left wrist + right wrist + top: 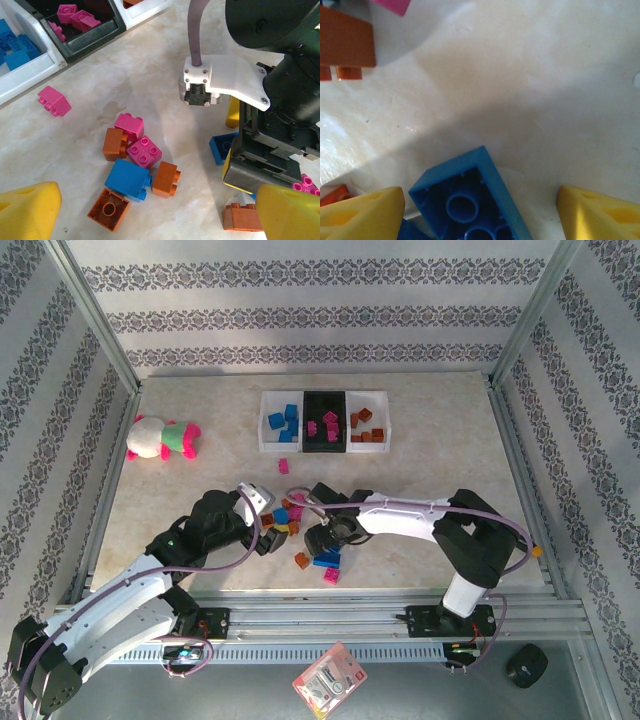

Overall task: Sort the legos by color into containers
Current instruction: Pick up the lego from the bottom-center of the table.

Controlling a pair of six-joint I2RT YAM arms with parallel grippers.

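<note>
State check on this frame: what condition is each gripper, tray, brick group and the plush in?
Left gripper: open, empty, over loose bricks.
Right gripper: open, astride a blue brick.
Blue brick: upside down on the table.
Left white tray: holds blue bricks.
Black tray: holds pink bricks.
Right white tray: holds orange-brown bricks.
Loose bricks: mixed colours, unsorted on the table.
Plush: lying on the table.

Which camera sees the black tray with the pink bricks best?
The top camera. It shows the whole black tray from above, with the pink bricks lying inside it. The left wrist camera catches just the tray's near end and a few pink bricks, cut off at the picture's edge.
</note>
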